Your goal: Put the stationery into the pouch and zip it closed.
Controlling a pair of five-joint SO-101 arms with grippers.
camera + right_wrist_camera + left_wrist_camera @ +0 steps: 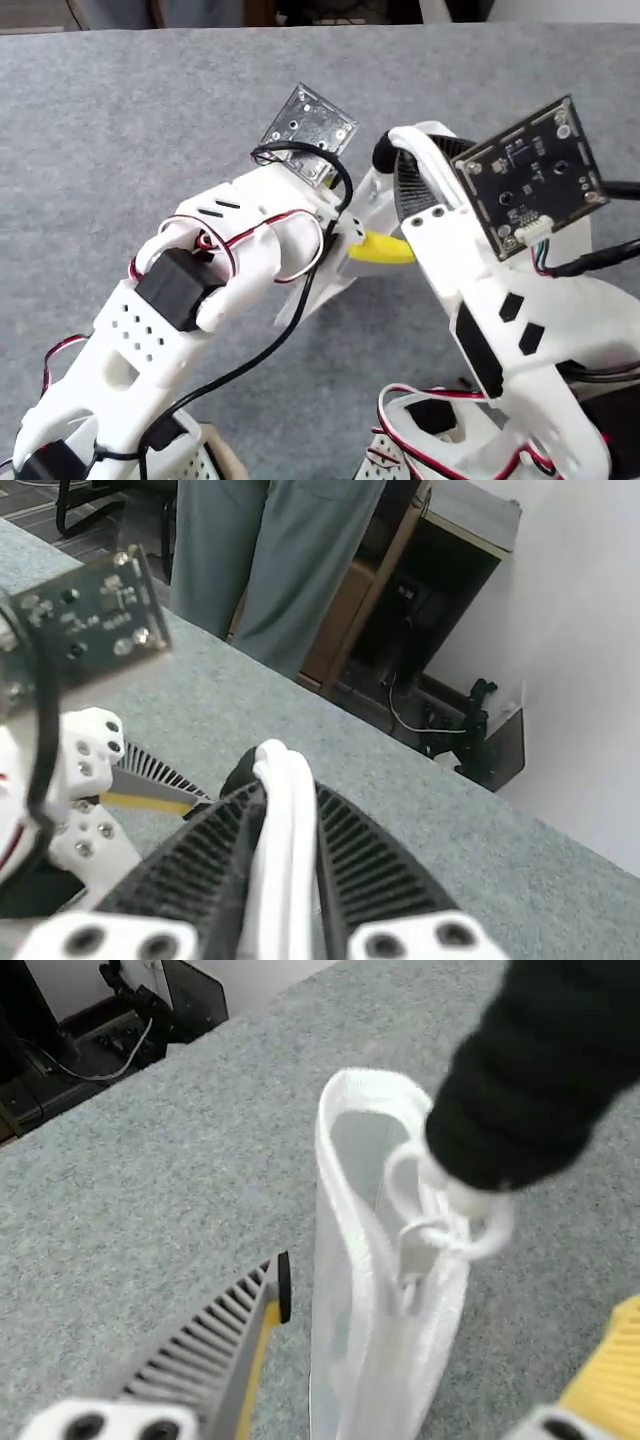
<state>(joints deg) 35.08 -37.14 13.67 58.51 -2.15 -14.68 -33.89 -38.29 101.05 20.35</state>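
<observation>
My right gripper (284, 785) is clamped tight on the top rim of the white mesh pouch (380, 1290), which stands upright on the grey table (150, 1170) between the spread-apart fingers of my left gripper (450, 1305), which hold nothing

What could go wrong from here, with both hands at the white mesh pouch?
1. The right hand clamps only the top edge of the pouch, so it may slip or twist.
2. The left hand stands open around the pouch; closing there could squash its mouth shut.
</observation>
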